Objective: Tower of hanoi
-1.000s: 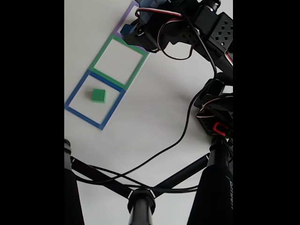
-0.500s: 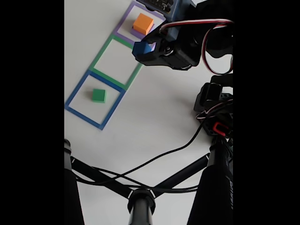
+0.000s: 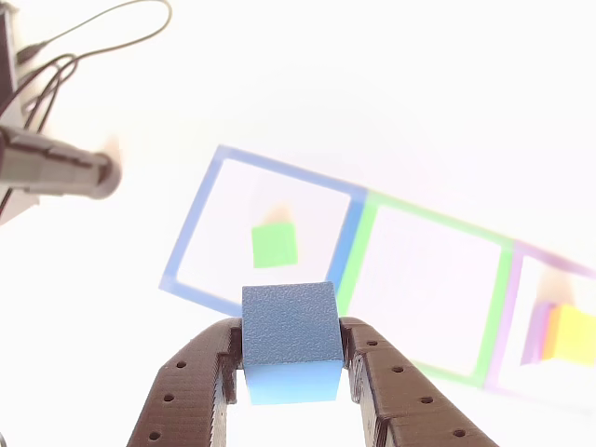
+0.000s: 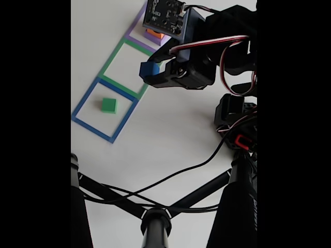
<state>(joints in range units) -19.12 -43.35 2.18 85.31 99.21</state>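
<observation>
while clamped: tool [image 3: 290, 358] on blue cube [image 3: 290, 335]

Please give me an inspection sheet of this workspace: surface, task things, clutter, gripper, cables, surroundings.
Surface: white table, with blue outline, green outline and purple outline in a row.
Job's things: blue cube held off the table; orange block on a purple slab inside the purple outline; small green block inside the blue outline.
Clutter: nothing seen.
Gripper: gripper shut on the blue cube, over the green outline's edge in the fixed view.
Cables: black cable across the table; red-white wires on the arm.
Surroundings: black stand legs in front.
</observation>
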